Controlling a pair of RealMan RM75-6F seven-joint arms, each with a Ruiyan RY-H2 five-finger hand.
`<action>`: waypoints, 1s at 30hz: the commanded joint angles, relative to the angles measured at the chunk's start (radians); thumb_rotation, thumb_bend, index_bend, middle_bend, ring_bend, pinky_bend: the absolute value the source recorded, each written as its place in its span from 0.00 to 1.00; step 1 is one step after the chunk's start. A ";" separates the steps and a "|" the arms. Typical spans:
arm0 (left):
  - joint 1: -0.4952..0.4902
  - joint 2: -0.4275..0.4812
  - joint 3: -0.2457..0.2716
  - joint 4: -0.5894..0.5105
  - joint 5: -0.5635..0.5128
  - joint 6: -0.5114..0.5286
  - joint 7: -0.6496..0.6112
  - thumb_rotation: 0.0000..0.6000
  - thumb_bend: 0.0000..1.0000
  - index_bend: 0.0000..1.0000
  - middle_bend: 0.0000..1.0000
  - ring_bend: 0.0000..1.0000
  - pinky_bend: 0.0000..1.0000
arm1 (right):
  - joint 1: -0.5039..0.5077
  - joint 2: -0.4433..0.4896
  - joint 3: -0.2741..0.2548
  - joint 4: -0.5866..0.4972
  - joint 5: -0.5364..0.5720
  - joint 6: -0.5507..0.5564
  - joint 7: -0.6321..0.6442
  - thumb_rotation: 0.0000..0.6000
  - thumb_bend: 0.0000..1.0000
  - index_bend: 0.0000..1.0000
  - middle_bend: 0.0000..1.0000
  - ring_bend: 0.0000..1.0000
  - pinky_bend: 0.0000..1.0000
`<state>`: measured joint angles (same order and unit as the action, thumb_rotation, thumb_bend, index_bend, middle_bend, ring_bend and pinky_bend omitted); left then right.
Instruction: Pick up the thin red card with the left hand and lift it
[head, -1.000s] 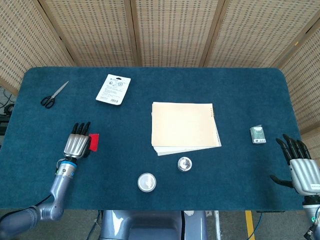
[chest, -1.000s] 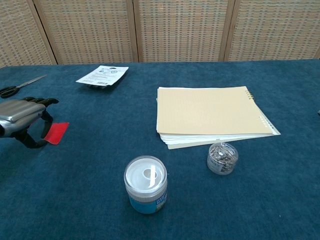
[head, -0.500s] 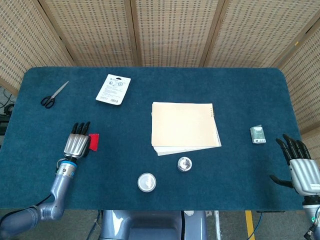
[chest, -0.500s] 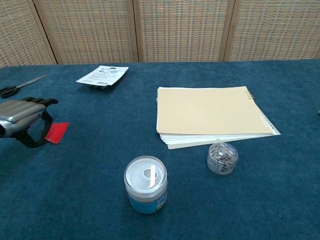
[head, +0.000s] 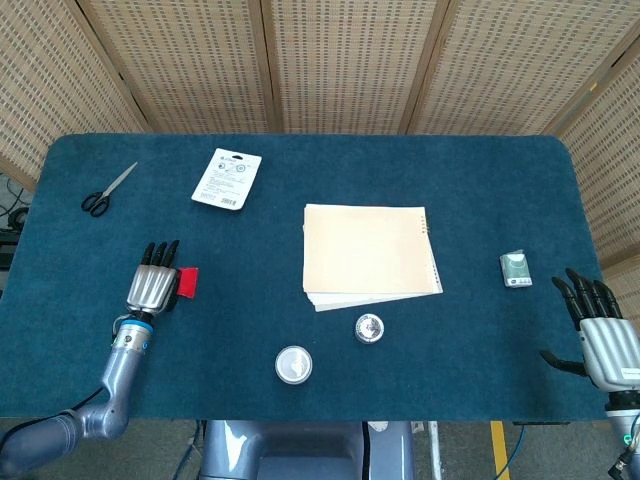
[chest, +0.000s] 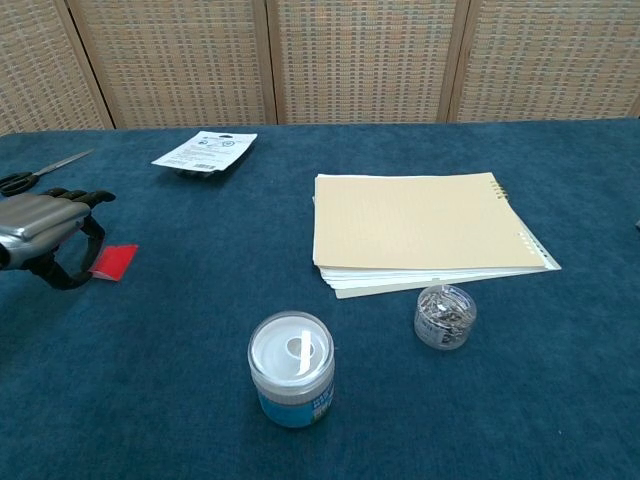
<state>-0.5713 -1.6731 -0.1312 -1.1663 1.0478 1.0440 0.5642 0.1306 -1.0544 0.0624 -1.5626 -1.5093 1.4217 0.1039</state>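
Card: thin red card (head: 187, 282) lies on the blue table (head: 300, 190), well left of the notepad (head: 368, 255); only part of it shows beside the hand, and whether it has left the cloth cannot be told.
Left hand: left hand (head: 155, 283) sits at the card's left edge, palm down, fingers (head: 160, 251) stretched toward the far side; in the chest view the thumb curls under toward the card (chest: 113, 262). Contact looks likely, but a firm pinch cannot be confirmed.
Right hand: right hand (head: 603, 335) hovers far right of the notepad at the table's near edge, fingers apart, holding nothing.
Around the notepad: clear jar of clips (head: 369, 327) and a white-lidded tub (head: 293, 364) just in front of it; a blister pack (head: 227, 178) and scissors (head: 107, 190) off to its far left; a small green packet (head: 515, 269) to its right.
Risk, slipping: the card is thin and flat on soft cloth, so fingertips may skate over its edge and lift nothing.
Risk, pushing: pressure from the left could shove the card toward the notepad.
Risk, weak grip: a hold on one edge alone may let it droop or fall on the lift.
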 joint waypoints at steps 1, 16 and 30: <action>-0.002 0.004 -0.005 -0.005 0.003 0.005 0.001 1.00 0.43 0.64 0.00 0.00 0.00 | 0.000 0.000 0.000 0.000 0.000 0.000 0.000 1.00 0.05 0.00 0.00 0.00 0.00; -0.024 0.022 -0.041 -0.009 -0.010 0.017 0.025 1.00 0.44 0.64 0.00 0.00 0.00 | 0.000 0.001 0.000 0.001 0.000 0.001 0.002 1.00 0.05 0.00 0.00 0.00 0.00; -0.075 -0.012 -0.088 0.112 -0.061 -0.043 0.015 1.00 0.44 0.64 0.00 0.00 0.00 | 0.009 -0.006 0.004 0.004 0.017 -0.022 -0.015 1.00 0.05 0.00 0.00 0.00 0.00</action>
<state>-0.6383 -1.6780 -0.2129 -1.0672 0.9905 1.0083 0.5838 0.1392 -1.0601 0.0662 -1.5588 -1.4921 1.3995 0.0888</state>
